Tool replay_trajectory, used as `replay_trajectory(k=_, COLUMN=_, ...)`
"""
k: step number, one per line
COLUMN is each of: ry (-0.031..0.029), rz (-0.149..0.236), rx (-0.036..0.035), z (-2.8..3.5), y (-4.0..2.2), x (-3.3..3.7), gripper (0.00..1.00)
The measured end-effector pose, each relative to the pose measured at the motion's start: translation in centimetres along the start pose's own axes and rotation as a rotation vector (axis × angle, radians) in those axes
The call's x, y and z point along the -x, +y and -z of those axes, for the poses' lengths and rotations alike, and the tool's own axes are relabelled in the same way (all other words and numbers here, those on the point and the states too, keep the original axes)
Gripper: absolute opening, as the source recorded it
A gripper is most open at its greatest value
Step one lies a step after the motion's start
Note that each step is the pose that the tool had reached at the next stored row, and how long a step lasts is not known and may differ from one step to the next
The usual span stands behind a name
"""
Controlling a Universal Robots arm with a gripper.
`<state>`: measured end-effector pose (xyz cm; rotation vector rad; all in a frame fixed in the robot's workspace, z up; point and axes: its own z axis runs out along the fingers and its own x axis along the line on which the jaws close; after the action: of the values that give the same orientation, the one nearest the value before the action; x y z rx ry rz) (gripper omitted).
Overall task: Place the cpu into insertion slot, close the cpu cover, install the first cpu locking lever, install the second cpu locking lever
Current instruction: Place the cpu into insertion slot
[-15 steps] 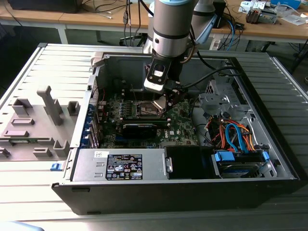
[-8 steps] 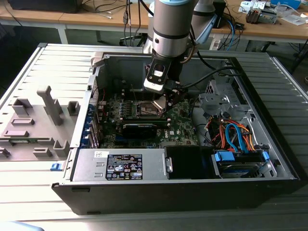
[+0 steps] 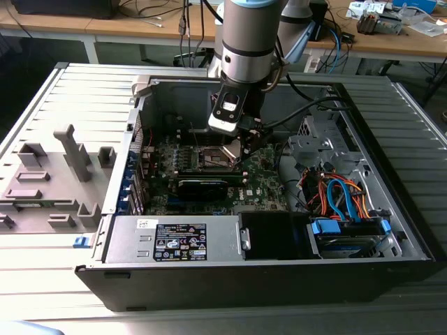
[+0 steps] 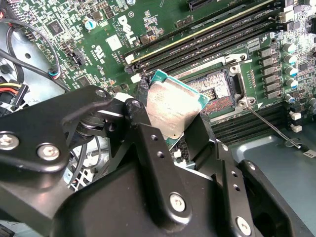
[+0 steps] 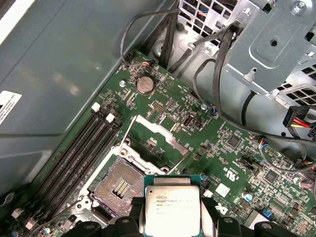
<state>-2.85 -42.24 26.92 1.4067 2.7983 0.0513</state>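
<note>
Right now, the black two-fingered gripper [image 4: 174, 129] is clamping the cpu [image 4: 172, 109], a small flat square chip with a silver-grey metal top and a green rim, with its fingers [image 4: 143, 136] pressing on two opposite edges. It is holding the chip tilted above the board, just beside the insertion slot [image 5: 118, 187], a small square dark socket with a silvery metal border whose contact field is lying exposed. The cpu cover [image 5: 157, 132], a thin silvery metal frame plate, is standing swung back off the socket. A thin metal lever rod [image 4: 270, 127] is angling out from one socket corner. Long narrow black memory slots [image 5: 79, 158] are running alongside the socket. In the exterior view the grey robot arm [image 3: 244, 49] is reaching down into the open black computer case [image 3: 265, 286], hanging over the green motherboard [image 3: 267, 176].
</note>
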Motion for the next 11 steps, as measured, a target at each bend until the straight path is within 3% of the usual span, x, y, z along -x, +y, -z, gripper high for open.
replay_trajectory(k=11, ry=-0.0003, rz=-0.009, rx=0.0001, z=0.0, y=0.0, x=0.0, gripper=0.55)
